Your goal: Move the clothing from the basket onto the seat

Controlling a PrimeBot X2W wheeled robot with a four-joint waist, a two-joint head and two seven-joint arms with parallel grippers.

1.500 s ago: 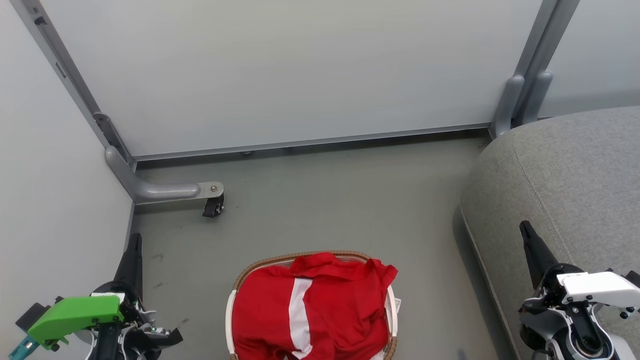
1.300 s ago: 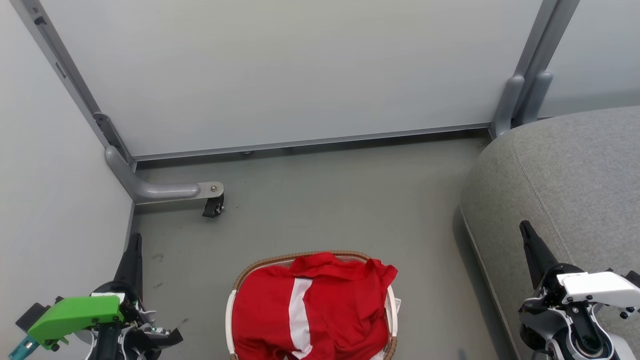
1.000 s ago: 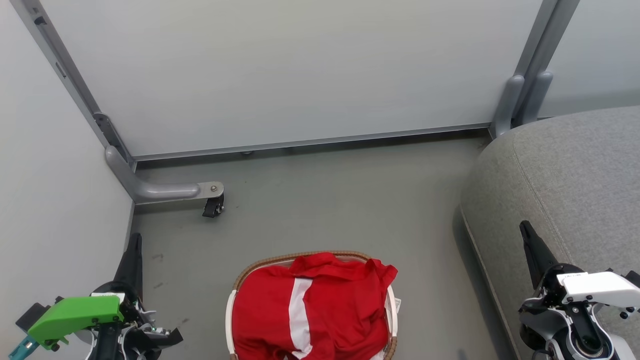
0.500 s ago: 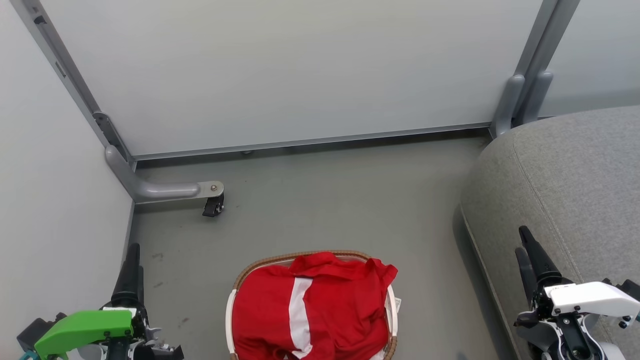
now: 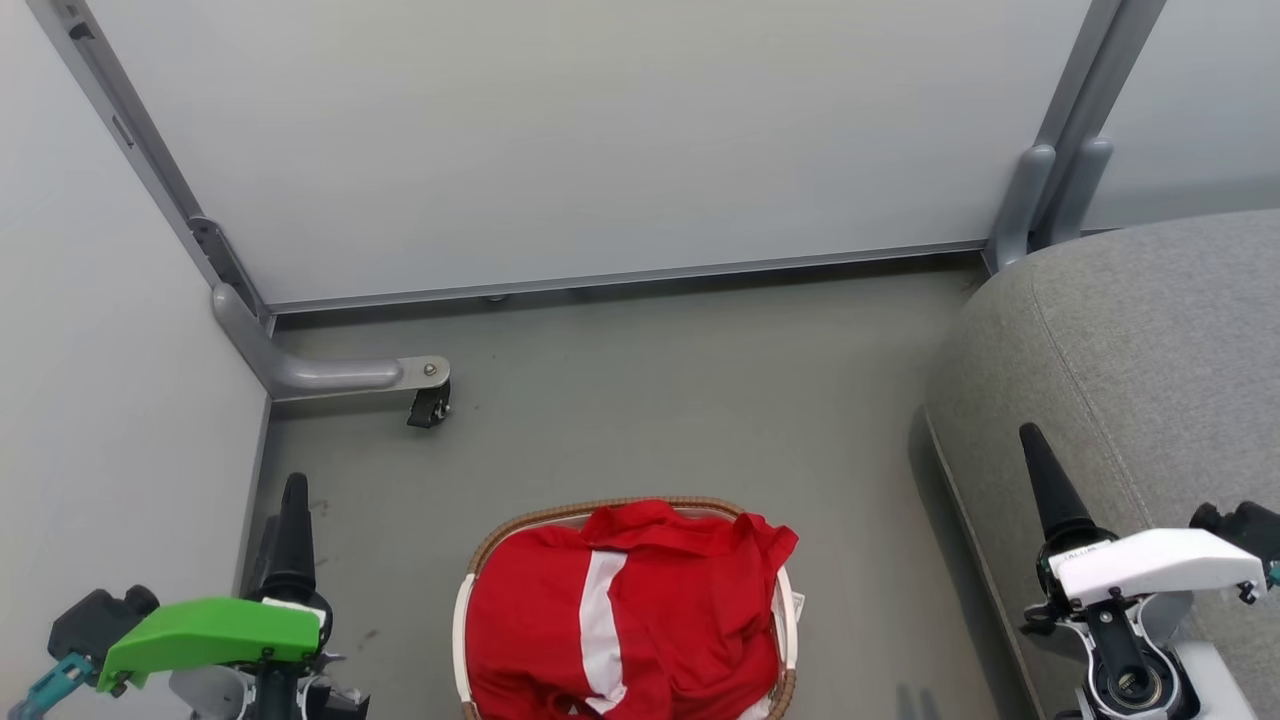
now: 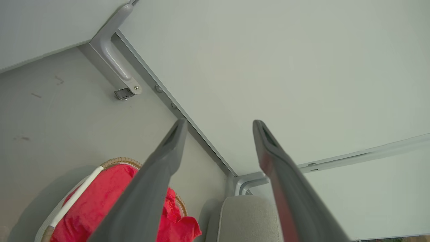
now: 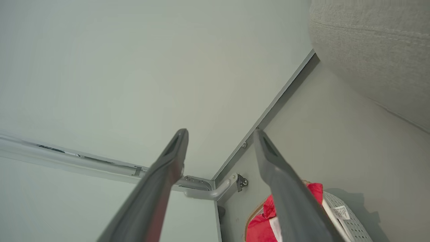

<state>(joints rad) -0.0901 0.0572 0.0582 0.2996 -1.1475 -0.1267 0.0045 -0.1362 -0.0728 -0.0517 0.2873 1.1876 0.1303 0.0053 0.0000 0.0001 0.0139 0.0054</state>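
The clothing (image 5: pixel 680 610), bright red with a broad white stripe, is heaped in the basket (image 5: pixel 520 523) on the floor at the bottom centre of the head view. The grey seat (image 5: pixel 1150 350) rises to the right of it. My left gripper (image 5: pixel 290 500) stands left of the basket, and the left wrist view shows that gripper (image 6: pixel 218 122) open and empty, with the clothing (image 6: pixel 94 201), the basket (image 6: pixel 75 198) and the seat (image 6: pixel 248 218) beyond. My right gripper (image 5: pixel 1035 455) hovers over the seat's left side. It (image 7: pixel 220 131) is open and empty, with the clothing (image 7: pixel 262 225) and the basket (image 7: pixel 342 215) beyond.
Pale partition panels close off the back and the left, the left one close to my left arm. A grey metal foot with a black caster (image 5: pixel 428 405) juts onto the floor at the back left. Bare grey floor (image 5: pixel 650 400) lies between the basket and the back panel.
Both grippers have gone from shut to open. Each arm has shifted slightly up the head view, the left one also a little rightward. The clothing and basket have not moved.
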